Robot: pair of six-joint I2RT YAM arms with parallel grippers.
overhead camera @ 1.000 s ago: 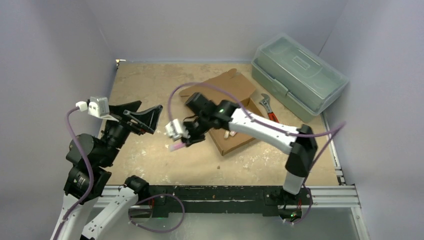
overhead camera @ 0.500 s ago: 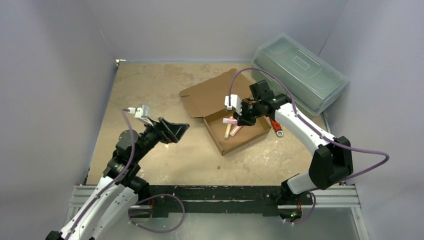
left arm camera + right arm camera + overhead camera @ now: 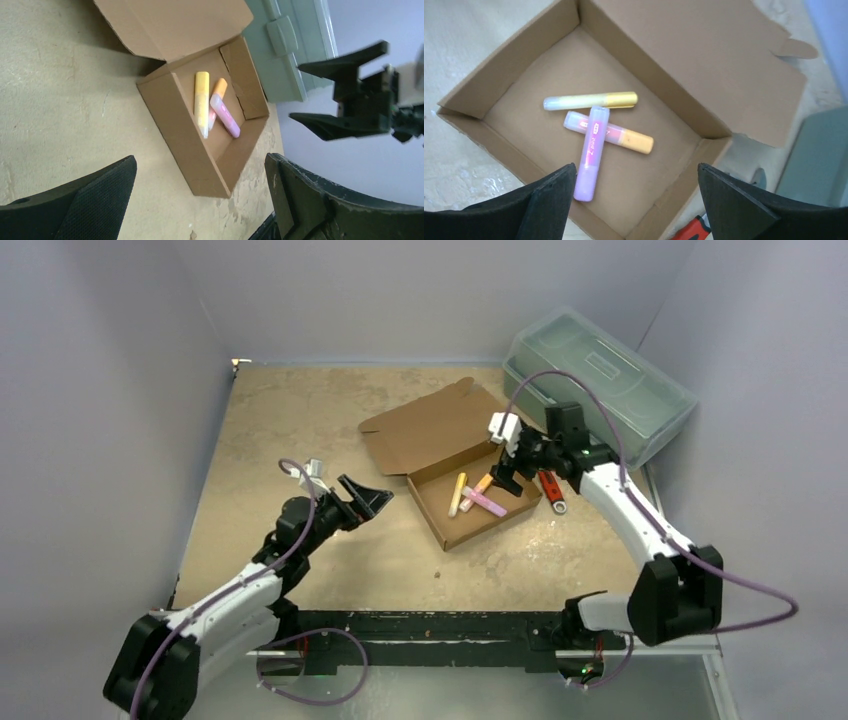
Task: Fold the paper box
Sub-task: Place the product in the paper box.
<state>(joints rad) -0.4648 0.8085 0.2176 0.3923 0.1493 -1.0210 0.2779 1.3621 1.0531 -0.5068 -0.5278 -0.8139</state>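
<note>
The paper box [image 3: 430, 432] sits open on the bench [image 3: 300, 420], its lid flap laid back flat behind the tray and the tray walls upright. Three highlighters lie inside the tray: yellow [image 3: 591, 101], orange [image 3: 624, 139] and lilac [image 3: 591, 152], with the lilac crossing over the orange. My right claw [image 3: 635, 170] hangs above the box's right side, fingers spread wide, pinching nothing. My left claw [image 3: 200, 161] is left of the box and apart from it, fingers spread wide, pointing toward it. A translucent toolbox [image 3: 598, 385] stands beyond the box's right side. A red-handled wrench [image 3: 548, 490] lies just beside the box's right wall.
</note>
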